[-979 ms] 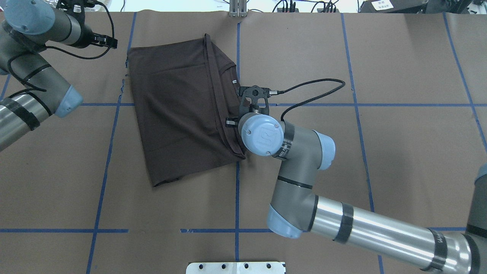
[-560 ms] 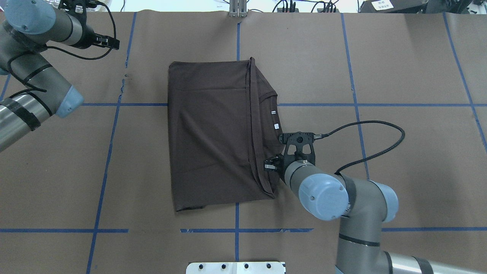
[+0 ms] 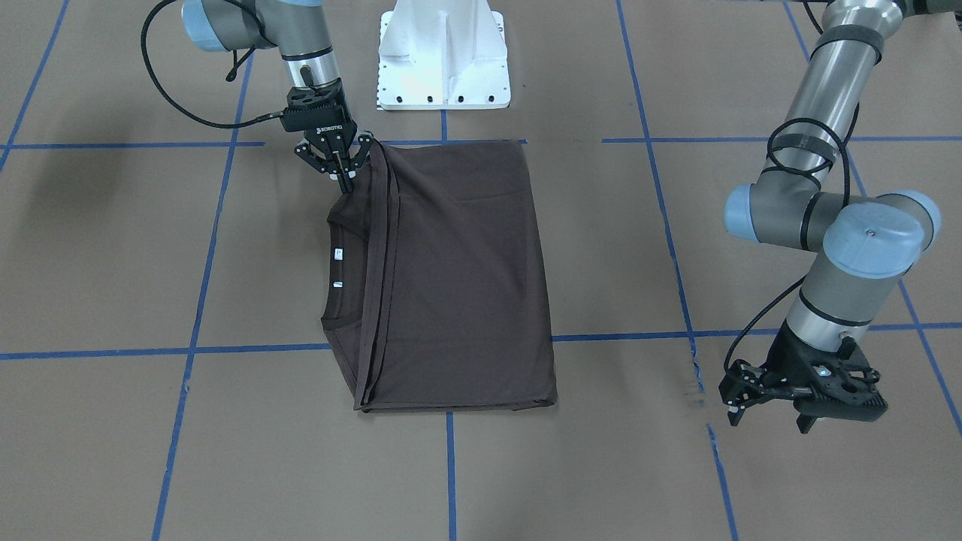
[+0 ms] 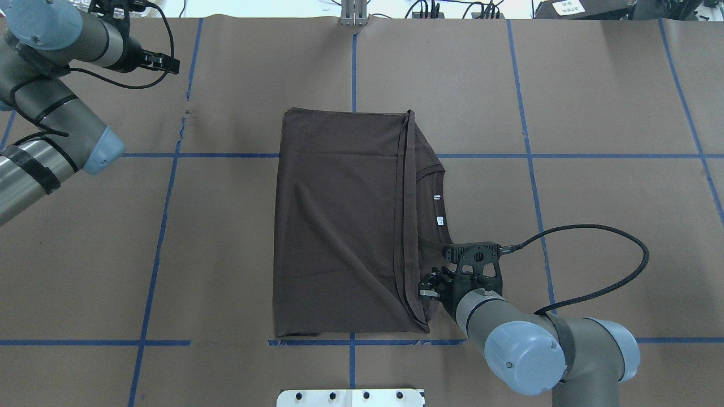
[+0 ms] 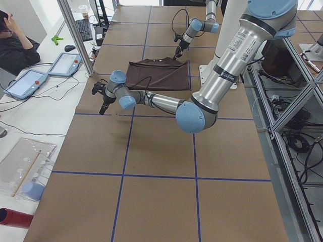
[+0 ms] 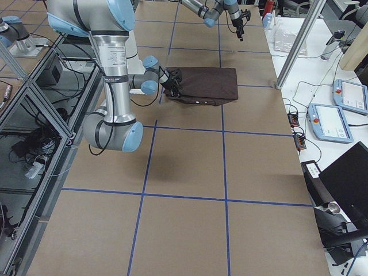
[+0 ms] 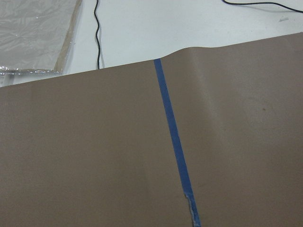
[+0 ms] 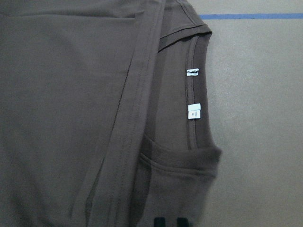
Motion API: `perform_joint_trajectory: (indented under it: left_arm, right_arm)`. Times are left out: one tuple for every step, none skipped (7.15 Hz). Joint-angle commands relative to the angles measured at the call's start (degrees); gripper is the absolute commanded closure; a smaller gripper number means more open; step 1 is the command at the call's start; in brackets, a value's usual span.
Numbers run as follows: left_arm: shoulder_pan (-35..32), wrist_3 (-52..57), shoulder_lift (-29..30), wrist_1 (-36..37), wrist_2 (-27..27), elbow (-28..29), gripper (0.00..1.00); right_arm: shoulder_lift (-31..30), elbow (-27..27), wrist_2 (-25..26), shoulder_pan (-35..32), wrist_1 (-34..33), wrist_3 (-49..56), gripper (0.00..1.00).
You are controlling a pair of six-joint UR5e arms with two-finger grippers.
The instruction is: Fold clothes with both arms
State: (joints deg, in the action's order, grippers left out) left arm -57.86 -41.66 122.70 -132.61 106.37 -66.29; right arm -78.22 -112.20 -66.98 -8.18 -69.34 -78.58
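The dark brown T-shirt [image 4: 339, 226] lies folded into a rectangle at the table's centre, its collar and white neck tags [image 4: 439, 220] showing on the right edge. My right gripper [image 4: 427, 288] is shut on the shirt's near-right corner beside the collar; from the front this corner [image 3: 347, 184] is pinched and slightly raised. The right wrist view shows the collar [image 8: 191, 104] and dark fingertips [image 8: 160, 221] at the bottom edge on the fabric. My left gripper [image 4: 169, 63] hovers open and empty over bare paper at the far left, well away from the shirt [image 3: 466, 278].
Brown paper with a blue tape grid [image 4: 353, 155] covers the table. The white pedestal base [image 3: 443, 52] sits at the robot's edge. A torn spot in the tape [image 4: 184, 121] lies left of the shirt. A person [image 5: 12, 45] and tablets sit beyond the far edge.
My right gripper has dragged the shirt to the right and toward the robot's side, straightening it square to the grid. The left arm has stayed put.
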Motion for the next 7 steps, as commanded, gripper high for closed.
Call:
perform_joint_trajectory:
  left_arm:
    - [0.03, 0.00, 0.00, 0.07, 1.20, -0.16, 0.00]
    - [0.03, 0.00, 0.00, 0.07, 1.30, -0.16, 0.00]
    - [0.03, 0.00, 0.00, 0.07, 1.30, -0.16, 0.00]
    - [0.03, 0.00, -0.35, -0.02, 1.30, -0.16, 0.00]
    - [0.03, -0.09, -0.44, -0.02, 1.30, -0.16, 0.00]
    - [0.03, -0.44, -0.53, -0.02, 1.30, -0.25, 0.00]
    - [0.11, -1.40, -0.70, -0.11, 1.30, -0.34, 0.00]
  right_arm:
    - [0.96, -0.12, -0.24, 1.06, -0.09, 1.66, 0.00]
    - [2.36, 0.23, -0.86, 1.93, -0.10, 3.94, 0.00]
    - [3.07, 0.32, -0.61, 3.42, -0.18, 4.22, 0.00]
    - [2.99, -0.03, -0.78, 3.61, -0.71, 5.53, 0.25]
    - [3.07, -0.21, -1.22, 3.61, -0.97, 10.33, 0.52]
    - [2.81, -0.30, -2.27, 3.70, -0.89, 11.68, 0.54]
    - [2.55, -0.38, -3.15, 3.79, -0.89, 11.69, 0.57]
